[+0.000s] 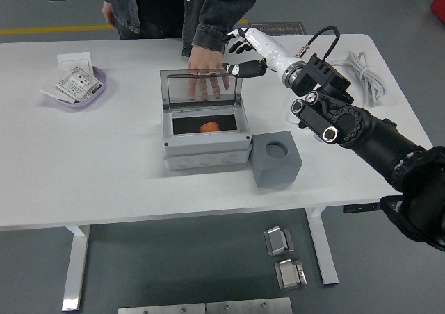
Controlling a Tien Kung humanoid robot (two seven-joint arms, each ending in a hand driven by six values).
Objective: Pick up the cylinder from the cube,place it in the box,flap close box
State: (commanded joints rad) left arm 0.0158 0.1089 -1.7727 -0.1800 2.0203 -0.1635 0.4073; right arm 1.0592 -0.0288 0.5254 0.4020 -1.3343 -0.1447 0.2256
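white table [104,168] on a grey floor, everything below placed relative to the grey junction box [207,146] near the table's middle. box is open, its clear lid [201,89] standing upright along the far edge. orange cylinder [209,127] lies inside the box on the dark bottom, toward the right half; small, short, rounded orange shape, only its top shows over the front wall. grey cube [276,158] with a round hole in its top stands just right of the box, touching or nearly touching its front right corner; hole holds nothing. right hand [245,55] white and black, in the air just beyond the lid's upper right corner, fingers loosely curled and grasping nothing; cannot tell whether it touches the lid. black right arm [361,133] runs from it down to the lower right. left arm not seen. person [181,8] in a dark denim jacket stands behind the box at the far table edge; person's hand [207,74] lies flat on the table right behind the lid, fingers spread, seen partly through the clear panel. purple dish [76,88] with small white packets far left of the box. white power strip [316,95] with coiled white cable [365,74] right of the box. two metal blocks [284,257] on the floor below the table, in front of the box.
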